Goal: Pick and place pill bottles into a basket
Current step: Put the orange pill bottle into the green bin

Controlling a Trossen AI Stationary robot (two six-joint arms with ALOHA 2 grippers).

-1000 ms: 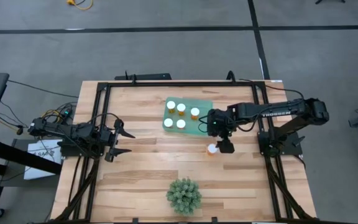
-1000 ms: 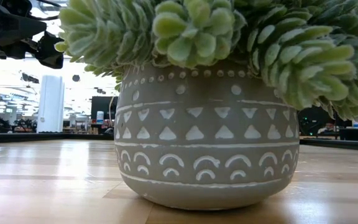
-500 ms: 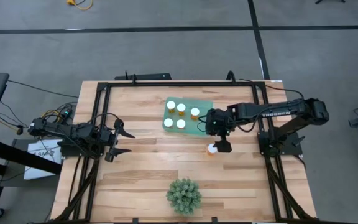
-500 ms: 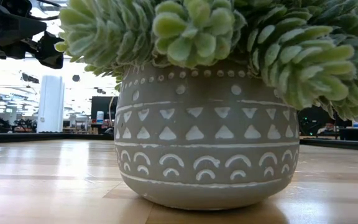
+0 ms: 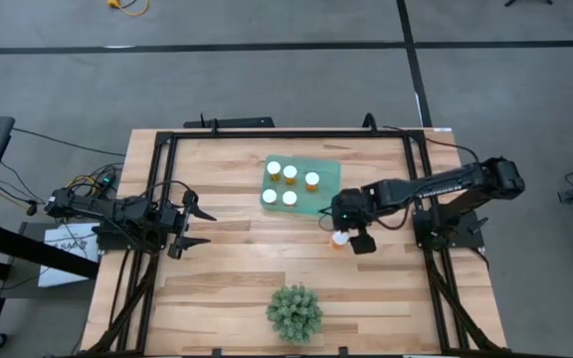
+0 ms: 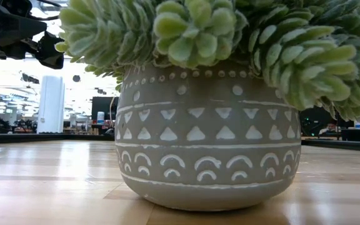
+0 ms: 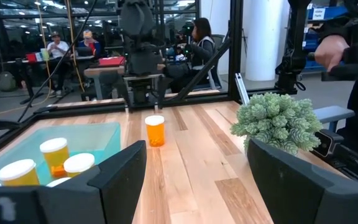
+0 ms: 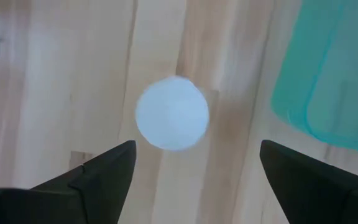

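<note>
Pickup of the last pill bottle (image 8: 172,113) is in hand: we hold the right gripper (image 5: 349,239) above it, fingers (image 8: 92,174) spread wide, its white cap between them, the bottle upright on the counter (image 5: 227,268) just beside the basket (image 5: 328,171). Five bottles already stand in the basket. Next, we judge, calls for lowering straight down and closing on the cap; left gripper (image 5: 195,226) waits well apart, fingers parted.
</note>
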